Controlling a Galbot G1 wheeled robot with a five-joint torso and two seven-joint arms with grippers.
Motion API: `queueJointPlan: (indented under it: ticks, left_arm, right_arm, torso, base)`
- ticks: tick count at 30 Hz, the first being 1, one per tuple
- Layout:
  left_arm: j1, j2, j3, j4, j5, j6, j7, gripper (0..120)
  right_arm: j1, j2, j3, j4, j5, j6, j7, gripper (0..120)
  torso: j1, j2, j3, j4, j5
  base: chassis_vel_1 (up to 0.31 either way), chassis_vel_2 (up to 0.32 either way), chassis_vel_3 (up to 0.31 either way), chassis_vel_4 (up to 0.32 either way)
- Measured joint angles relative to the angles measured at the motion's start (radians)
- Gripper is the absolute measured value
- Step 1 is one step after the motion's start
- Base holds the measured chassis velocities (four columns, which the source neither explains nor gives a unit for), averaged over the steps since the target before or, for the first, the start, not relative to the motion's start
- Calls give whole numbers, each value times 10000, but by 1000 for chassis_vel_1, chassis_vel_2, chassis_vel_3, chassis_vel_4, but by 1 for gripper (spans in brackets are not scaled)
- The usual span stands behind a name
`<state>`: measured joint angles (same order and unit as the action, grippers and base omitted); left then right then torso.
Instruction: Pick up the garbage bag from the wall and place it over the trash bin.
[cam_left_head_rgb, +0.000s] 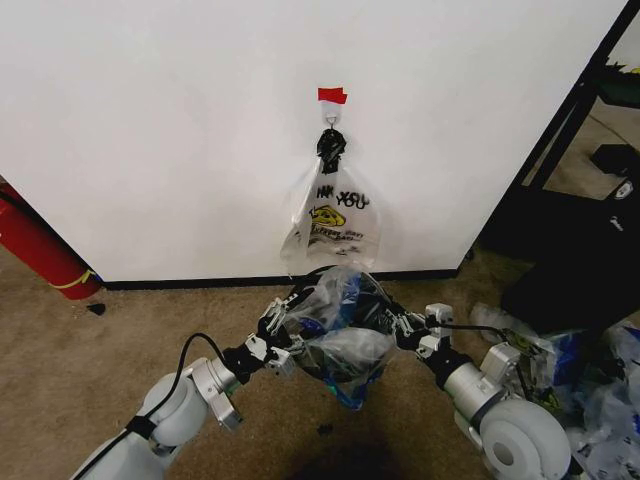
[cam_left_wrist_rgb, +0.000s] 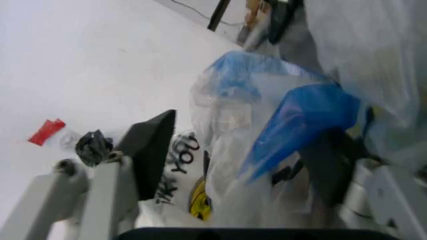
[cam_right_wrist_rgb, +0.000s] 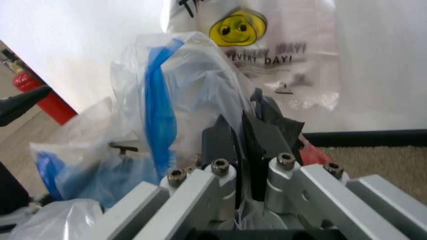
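Head view: our right gripper (cam_left_head_rgb: 402, 325) pinches the garbage bag (cam_left_head_rgb: 340, 335) tight, and the left gripper is still closing on it, just above the trash bin (cam_right_wrist_rgb: 310, 150). We should pull evenly.

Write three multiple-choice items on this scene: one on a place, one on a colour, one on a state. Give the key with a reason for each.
1. Where does the smiley-face bag hang?
A. From a hook on the wall
B. On the black shelf
C. On the red cylinder

2. What colour is the tape strip above the hook?
A. Yellow
B. Red
C. Green

3. What is the right hand doing?
A. Resting open on the carpet
B. Pinching the garbage bag
C. Gripping the hook

Key:
1. A: its knotted top sits on the hook against the white wall.
2. B: it shows red in the head view.
3. B: its fingers are shut on the garbage bag, which the left hand is still closing on from the other side, over the trash bin.
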<state>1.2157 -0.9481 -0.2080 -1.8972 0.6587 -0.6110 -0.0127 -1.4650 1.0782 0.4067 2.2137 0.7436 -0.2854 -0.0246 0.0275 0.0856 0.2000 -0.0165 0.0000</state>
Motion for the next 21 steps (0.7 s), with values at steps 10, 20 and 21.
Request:
queueJointPlan:
  ticks: [10,20,21]
  left_arm:
    - [-252,268,360,362,-3297,-890,1308,23]
    - [-153,621,763,-5,-7501,776,1473,0]
    - [-149,673,865,-139,-8328,1297,1391,0]
  right_arm:
    - [348,-13,-133,-307,92,-167,-5,0]
    - [494,-34,-239,-666,10,-131,-297,0]
    - [491,-61,-217,-750,-73,-2,-503,0]
  torso:
    - [0,0,0,1,-1]
    - [0,0,0,1,0]
    - [0,0,0,1,0]
  base:
    - [0,0,0,0]
    - [0,0,0,0]
    - [0,0,0,0]
